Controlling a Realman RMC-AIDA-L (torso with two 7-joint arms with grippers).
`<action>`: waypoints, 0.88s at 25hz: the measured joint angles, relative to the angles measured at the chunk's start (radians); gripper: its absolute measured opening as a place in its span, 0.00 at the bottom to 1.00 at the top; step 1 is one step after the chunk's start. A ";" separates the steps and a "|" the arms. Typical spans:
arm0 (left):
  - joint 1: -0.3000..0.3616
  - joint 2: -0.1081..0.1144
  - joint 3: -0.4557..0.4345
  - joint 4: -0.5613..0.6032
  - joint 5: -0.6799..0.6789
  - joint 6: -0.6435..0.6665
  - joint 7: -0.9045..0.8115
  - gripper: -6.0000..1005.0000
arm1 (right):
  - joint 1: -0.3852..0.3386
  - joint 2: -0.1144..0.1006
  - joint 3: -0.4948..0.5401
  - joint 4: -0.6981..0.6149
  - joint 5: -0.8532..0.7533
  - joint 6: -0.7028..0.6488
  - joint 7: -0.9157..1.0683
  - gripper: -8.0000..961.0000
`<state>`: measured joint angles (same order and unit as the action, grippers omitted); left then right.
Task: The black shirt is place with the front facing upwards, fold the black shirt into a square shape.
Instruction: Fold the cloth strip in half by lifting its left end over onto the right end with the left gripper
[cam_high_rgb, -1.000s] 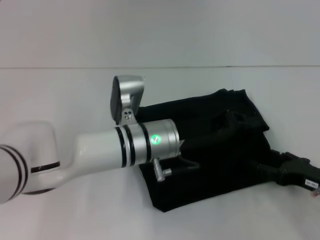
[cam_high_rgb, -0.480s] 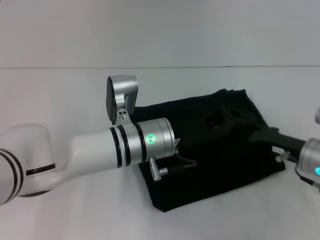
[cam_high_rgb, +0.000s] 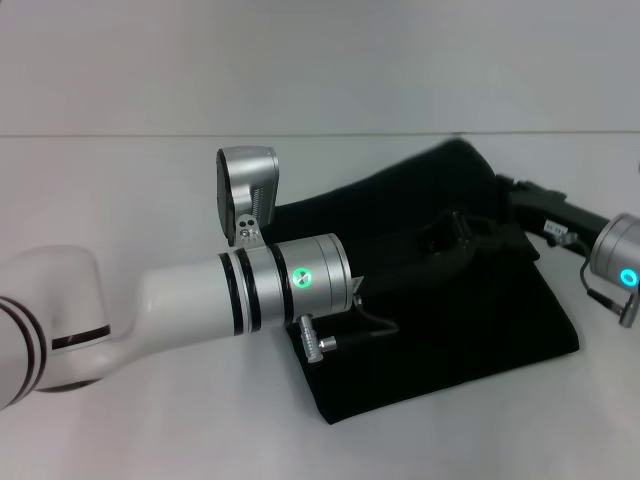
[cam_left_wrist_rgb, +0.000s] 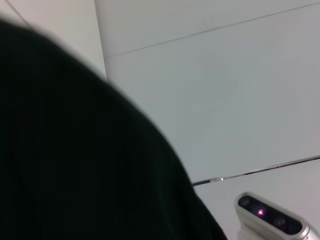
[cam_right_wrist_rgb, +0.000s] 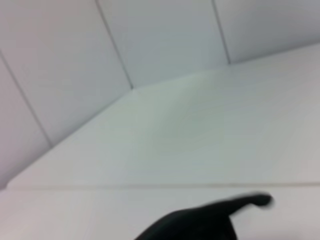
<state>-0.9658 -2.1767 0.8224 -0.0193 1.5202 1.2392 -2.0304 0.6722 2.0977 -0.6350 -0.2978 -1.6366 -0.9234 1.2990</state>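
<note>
One black shirt (cam_high_rgb: 440, 330) is counted, lying bunched on one white table (cam_high_rgb: 150, 180). Two robot arms are seen: one left arm (cam_high_rgb: 200, 300) and one right arm (cam_high_rgb: 600, 250). One green indicator light (cam_high_rgb: 303, 277) is shown.

White table (cam_high_rgb: 150, 180) beneath; pale panelled wall (cam_high_rgb: 320, 60) behind, seam between.

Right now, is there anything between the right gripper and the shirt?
Nothing: in the head view the right gripper meets the shirt at its raised far edge.
</note>
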 joint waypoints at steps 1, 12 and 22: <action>-0.002 0.000 0.001 0.000 0.000 0.000 0.001 0.05 | 0.000 -0.001 0.000 -0.002 0.014 0.000 -0.001 0.97; -0.044 0.000 0.001 -0.048 0.001 -0.040 0.019 0.05 | -0.022 -0.006 0.004 -0.008 0.064 0.006 -0.003 0.97; -0.042 0.000 -0.061 -0.127 0.002 -0.151 0.096 0.05 | -0.030 -0.004 0.022 -0.009 0.066 0.105 -0.002 0.97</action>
<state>-1.0076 -2.1767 0.7617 -0.1465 1.5218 1.0885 -1.9339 0.6427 2.0934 -0.6128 -0.3069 -1.5707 -0.8181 1.2971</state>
